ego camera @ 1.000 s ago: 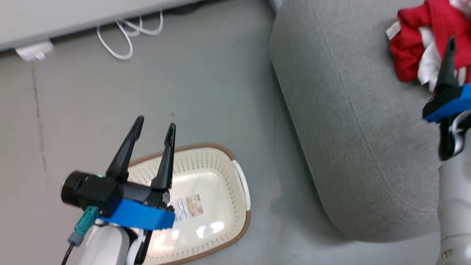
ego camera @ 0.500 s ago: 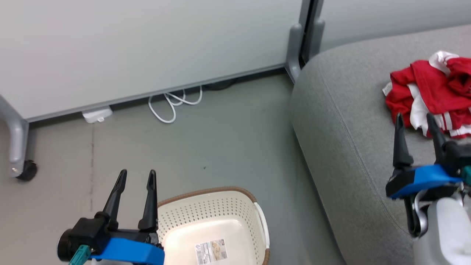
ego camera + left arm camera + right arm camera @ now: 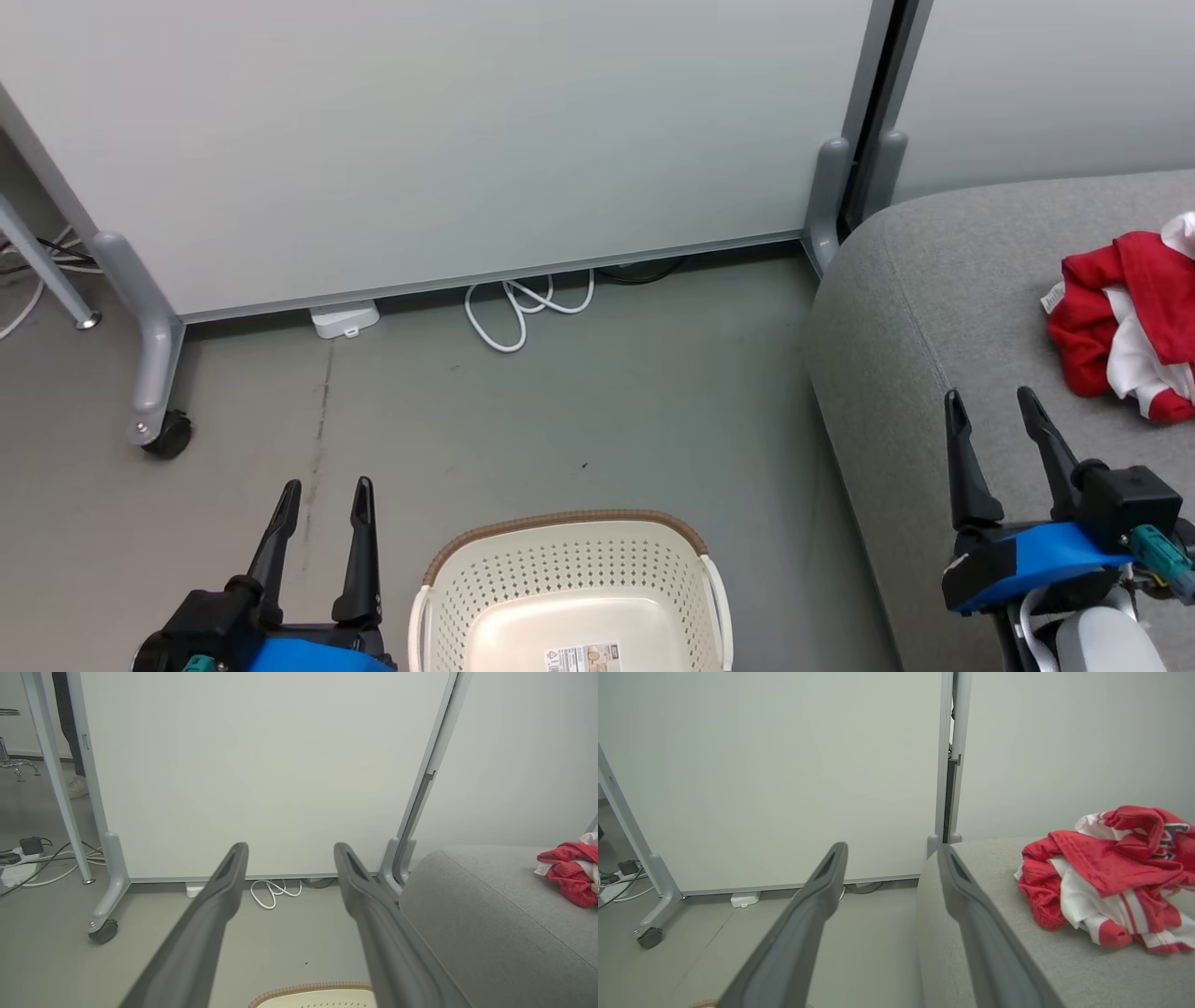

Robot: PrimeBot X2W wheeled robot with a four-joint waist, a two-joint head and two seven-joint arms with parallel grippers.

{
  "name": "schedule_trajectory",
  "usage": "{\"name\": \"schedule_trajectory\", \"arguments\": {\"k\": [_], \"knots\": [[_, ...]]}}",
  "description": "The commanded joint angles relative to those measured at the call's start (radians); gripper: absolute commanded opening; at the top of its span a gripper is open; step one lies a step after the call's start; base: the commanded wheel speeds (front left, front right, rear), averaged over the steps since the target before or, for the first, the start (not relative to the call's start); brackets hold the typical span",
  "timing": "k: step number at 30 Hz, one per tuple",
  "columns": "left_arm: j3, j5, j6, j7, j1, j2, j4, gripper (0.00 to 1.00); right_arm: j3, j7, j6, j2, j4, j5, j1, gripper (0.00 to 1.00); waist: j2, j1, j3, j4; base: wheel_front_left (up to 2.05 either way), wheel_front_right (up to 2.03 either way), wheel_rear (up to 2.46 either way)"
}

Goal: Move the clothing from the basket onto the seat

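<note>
The red and white clothing (image 3: 1125,327) lies crumpled on the grey seat (image 3: 934,308) at the right; the right wrist view shows the clothing (image 3: 1106,877) on the seat (image 3: 1045,961), and the left wrist view shows it (image 3: 572,877) too. The cream basket (image 3: 569,579) with a brown rim stands on the floor at the bottom centre, holding no fabric, just a label on its bottom. My left gripper (image 3: 322,485) is open, left of the basket. My right gripper (image 3: 991,399) is open over the seat's front, left of the clothing, holding nothing.
A white partition panel (image 3: 467,140) on castor feet (image 3: 168,434) stands behind the grey floor. A coiled white cable (image 3: 523,303) and a small white box (image 3: 345,319) lie at its base. More cables (image 3: 28,858) trail at the far left.
The head camera has tilted upward, bringing the partition into view and pushing the basket to the bottom edge. Both grippers remain open; the right one has pulled back from the clothing.
</note>
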Motion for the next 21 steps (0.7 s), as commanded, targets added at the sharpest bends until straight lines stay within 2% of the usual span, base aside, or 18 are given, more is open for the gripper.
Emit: {"name": "schedule_trajectory", "arguments": {"k": [1,13,21], "knots": [[0.001,0.0,-0.002,-0.003,0.009,0.005,0.005,1.0,0.006,0.005,0.0,0.0,-0.019,0.014,0.034,1.0,-0.0001,0.0002,-0.011,0.02,0.0,0.0,0.0],[0.003,-0.018,-0.002,-0.003,-0.014,0.005,0.05,1.0,0.04,0.032,0.0,0.0,-0.075,0.012,0.128,1.0,-0.0001,0.0002,-0.029,0.065,0.0,0.0,0.0],[0.006,-0.019,-0.002,-0.003,-0.036,0.017,0.103,1.0,0.062,0.04,0.0,0.0,-0.078,0.027,0.16,1.0,-0.0001,0.0002,-0.037,0.07,0.0,0.0,0.0]]}}
